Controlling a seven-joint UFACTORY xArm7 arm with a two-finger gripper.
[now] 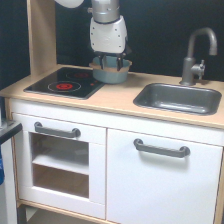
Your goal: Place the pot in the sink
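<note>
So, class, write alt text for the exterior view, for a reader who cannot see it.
A white robot gripper reaches down into a small round grey-blue toy pot at the back of a pale wooden toy kitchen counter. The pot sits between a black stovetop with red rings and a dark grey rectangular metal sink, which has a grey tap behind it.

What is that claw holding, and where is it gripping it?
The claw appears to hold the pot by its rim, fingers reaching down into its open top. Whether the pot is lifted off the counter cannot be told.
</note>
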